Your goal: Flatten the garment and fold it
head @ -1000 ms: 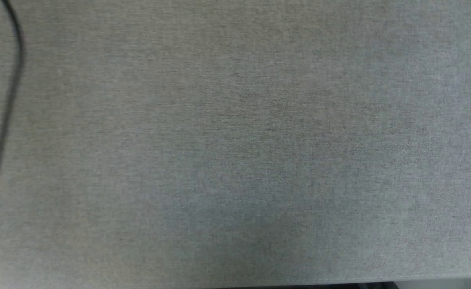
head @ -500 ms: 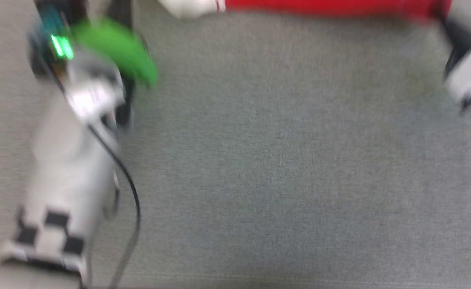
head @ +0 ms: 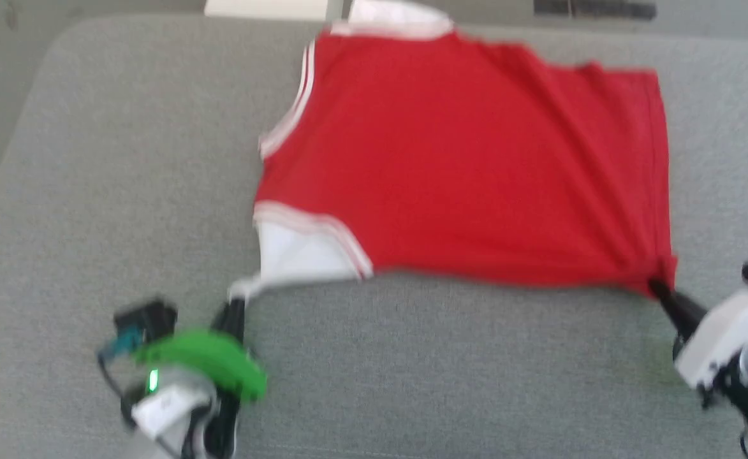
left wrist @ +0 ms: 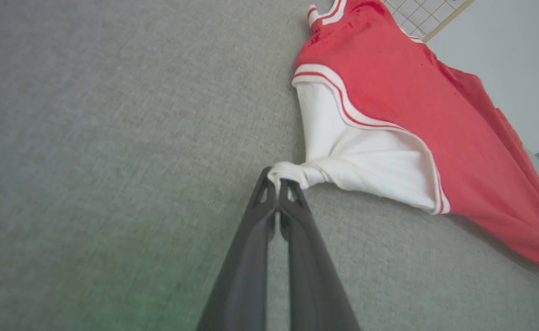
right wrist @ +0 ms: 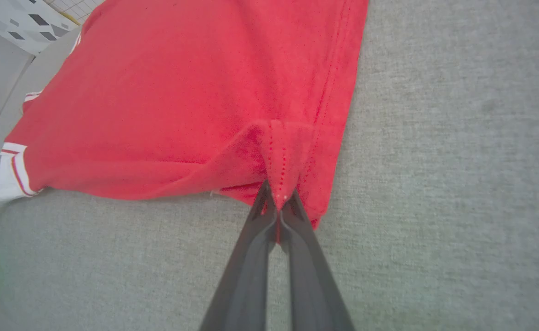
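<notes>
Head view: left gripper [head: 236,305] at 7 o'clock clamps white sleeve tip of garment [head: 463,159]; right gripper [head: 659,291] at 4 o'clock clamps hem corner, probably tensioning near edge flat.

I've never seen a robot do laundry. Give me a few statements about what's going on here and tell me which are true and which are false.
1. The left tool is shut on a white part of the garment. True.
2. The right tool hangs open above the garment. False: it is shut on a red corner at the hem.
3. The garment lies on a gray fabric surface. True.
4. The garment has long sleeves. False: they are short.
</notes>
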Robot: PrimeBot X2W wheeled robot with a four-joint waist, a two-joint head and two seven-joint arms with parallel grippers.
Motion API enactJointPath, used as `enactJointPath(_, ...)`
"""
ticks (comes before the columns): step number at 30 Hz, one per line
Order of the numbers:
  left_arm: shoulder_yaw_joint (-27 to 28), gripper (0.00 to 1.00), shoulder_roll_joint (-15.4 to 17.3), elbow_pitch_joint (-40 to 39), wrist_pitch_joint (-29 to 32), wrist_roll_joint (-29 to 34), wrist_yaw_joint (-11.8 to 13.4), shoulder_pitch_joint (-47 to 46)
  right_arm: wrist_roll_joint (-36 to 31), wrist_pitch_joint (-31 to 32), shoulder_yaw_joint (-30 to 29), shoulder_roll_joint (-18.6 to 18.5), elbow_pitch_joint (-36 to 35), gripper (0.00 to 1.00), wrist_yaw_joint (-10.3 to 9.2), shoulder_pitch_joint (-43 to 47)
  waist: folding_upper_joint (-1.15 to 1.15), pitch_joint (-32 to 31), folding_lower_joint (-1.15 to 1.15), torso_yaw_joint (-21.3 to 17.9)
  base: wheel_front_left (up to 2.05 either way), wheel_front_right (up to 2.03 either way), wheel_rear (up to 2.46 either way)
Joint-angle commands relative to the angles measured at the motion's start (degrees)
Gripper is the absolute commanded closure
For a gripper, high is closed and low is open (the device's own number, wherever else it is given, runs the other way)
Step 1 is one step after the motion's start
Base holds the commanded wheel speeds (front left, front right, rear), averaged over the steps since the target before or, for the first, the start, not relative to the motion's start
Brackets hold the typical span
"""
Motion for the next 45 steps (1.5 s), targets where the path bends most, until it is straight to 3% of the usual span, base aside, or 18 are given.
enactJointPath(1,0.69,1.00,0.43,-1.69,1.01,-1.17,1.39,3.59,-0.64,-0.54,-0.37,-0.05,-0.09,1.00,-0.09,2.04,0.00,-4.62,0.01,-0.65,0.00,0.00,0.00)
enactJointPath(10,1.21,1.00,2.41,-14.62,10.06,-5.72,8.49,20.49,-2.91,-0.83,-4.13,0.34,-1.34,1.00,-0.09,10.33,0.00,-6.18,0.01,-2.09,0.00,0.00,0.00)
enactJointPath(19,1.57,1.00,4.07,-22.25,10.05,-4.69,10.09,22.88,-4.42,1.47,-6.17,1.78,-4.89,1.00,-0.09,12.13,0.00,-5.75,0.01,-2.42,0.00,0.00,0.00)
enactJointPath(32,-0.94,1.00,7.87,-30.12,15.74,0.63,10.16,6.54,-6.46,14.29,-7.41,-0.44,-10.31,1.00,-0.09,1.13,0.00,-0.40,0.01,-3.37,0.00,0.00,0.00)
enactJointPath(45,-2.77,1.00,6.95,-18.38,20.50,2.07,6.61,-16.82,-10.33,29.99,-7.01,-1.95,-9.25,1.00,-0.09,-11.13,0.00,11.88,0.01,-2.47,0.00,0.00,0.00)
